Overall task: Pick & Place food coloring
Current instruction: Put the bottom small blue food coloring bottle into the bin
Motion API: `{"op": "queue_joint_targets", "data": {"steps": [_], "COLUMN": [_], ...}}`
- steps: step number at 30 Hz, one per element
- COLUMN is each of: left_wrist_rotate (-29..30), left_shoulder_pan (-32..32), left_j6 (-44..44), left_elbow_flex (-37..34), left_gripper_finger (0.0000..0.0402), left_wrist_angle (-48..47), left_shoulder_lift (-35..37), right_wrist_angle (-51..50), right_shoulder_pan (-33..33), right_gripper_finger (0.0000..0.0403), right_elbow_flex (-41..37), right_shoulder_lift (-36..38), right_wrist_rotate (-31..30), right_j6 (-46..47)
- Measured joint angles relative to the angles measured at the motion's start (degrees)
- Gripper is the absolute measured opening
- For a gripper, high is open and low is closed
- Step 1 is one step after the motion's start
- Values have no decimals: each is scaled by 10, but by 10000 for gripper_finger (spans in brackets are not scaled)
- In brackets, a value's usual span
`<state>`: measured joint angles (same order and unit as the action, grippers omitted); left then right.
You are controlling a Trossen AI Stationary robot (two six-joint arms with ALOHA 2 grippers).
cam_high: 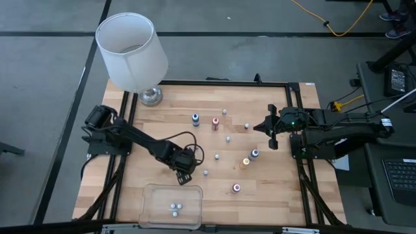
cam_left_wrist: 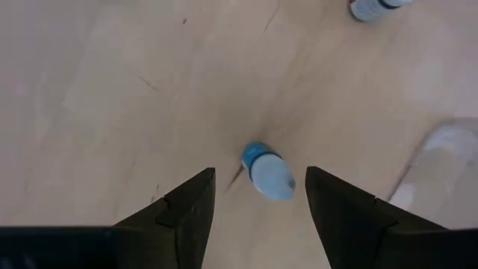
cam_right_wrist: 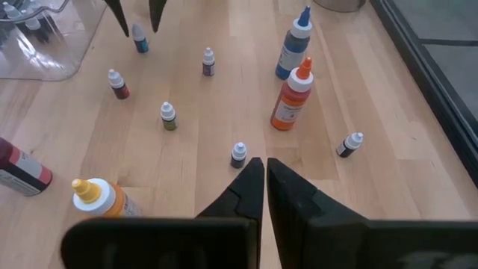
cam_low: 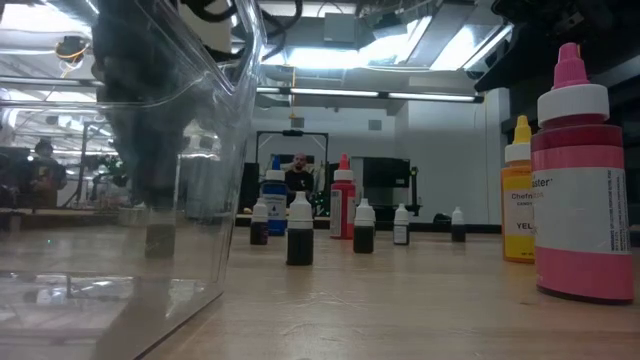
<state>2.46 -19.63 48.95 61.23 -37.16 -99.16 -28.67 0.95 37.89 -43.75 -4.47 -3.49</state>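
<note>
Left tool (cam_left_wrist: 258,196), fingers apart, straddles the tiny blue-banded, pale-capped bottle (cam_left_wrist: 267,172); we should centre it before closing.

The lamp (cam_high: 133,55) stands at the table's (cam_high: 162,130) far left corner. The clear tray (cam_high: 171,205) sits at the near edge, left of centre, with small bottles (cam_high: 175,208) in it. The left gripper (cam_high: 184,177) hangs just beyond the tray's far rim, its fingers spread on either side of a small bottle (cam_left_wrist: 269,172) standing on the wood. More food coloring bottles (cam_high: 227,138) stand scattered across the middle and right of the table. The right gripper (cam_high: 272,127) hovers at the right edge, fingers together.
</note>
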Motion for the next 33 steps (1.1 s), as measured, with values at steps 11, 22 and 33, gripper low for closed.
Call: {"op": "queue_joint_targets", "data": {"steps": [11, 22, 33], "left_wrist_rotate": [5, -3, -8], "left_shoulder_pan": [0, 0, 0], "left_j6": [-2, -7, -7], "left_elbow_flex": [0, 0, 0], "left_gripper_finger": [162, 80, 79], "left_wrist_angle": [2, 2, 2], "left_shoulder_lift": [-12, -11, -11], "right_wrist_angle": [0, 0, 0], "right_shoulder_pan": [0, 0, 0], "right_gripper_finger": [23, 23, 23], "right_elbow_flex": [0, 0, 0], "right_shoulder_lift": [0, 0, 0], "right_wrist_rotate": [0, 0, 0], "right_j6": [2, 4, 4]}}
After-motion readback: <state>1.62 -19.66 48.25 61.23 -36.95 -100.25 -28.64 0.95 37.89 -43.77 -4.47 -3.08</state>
